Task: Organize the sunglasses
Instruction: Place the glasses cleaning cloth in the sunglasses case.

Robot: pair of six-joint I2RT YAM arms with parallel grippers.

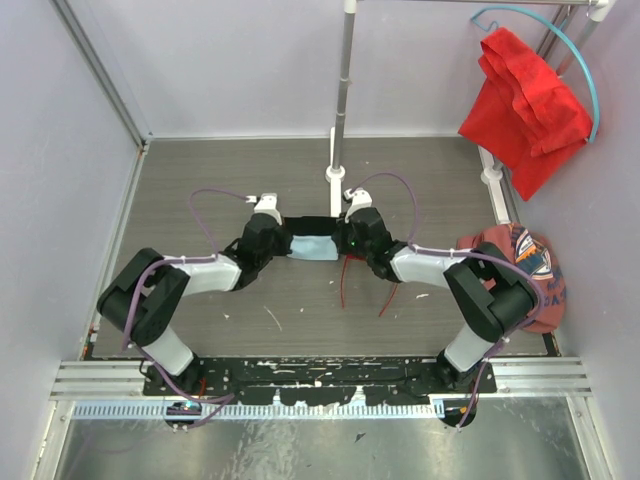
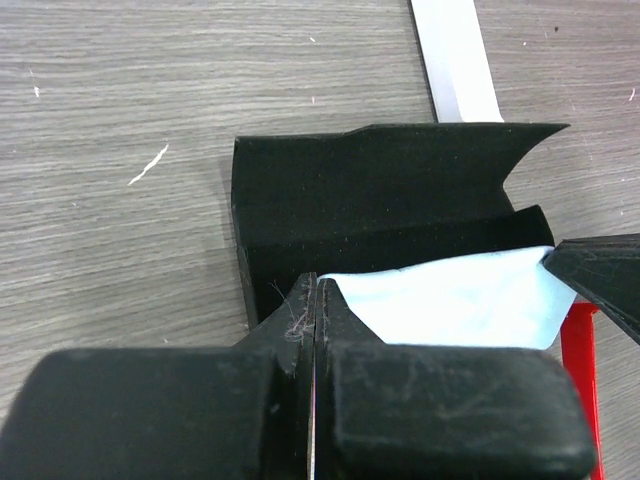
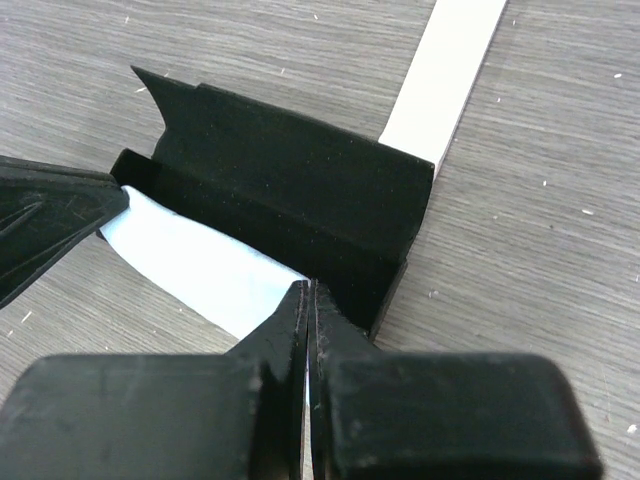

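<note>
Left jaws and right jaws each pinch one end of the blue cloth (image 1: 313,247), maybe to lay it flat in the black case (image 2: 370,190).

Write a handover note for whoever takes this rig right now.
Left gripper: shut on one end of the blue cloth.
Right gripper: shut on the other end.
Cloth held between them at the near side of the open black case.
Sunglasses: on the table by the case, not in it.
Done: case open. Left: sunglasses, probably cloth too, into the case; close it.
</note>
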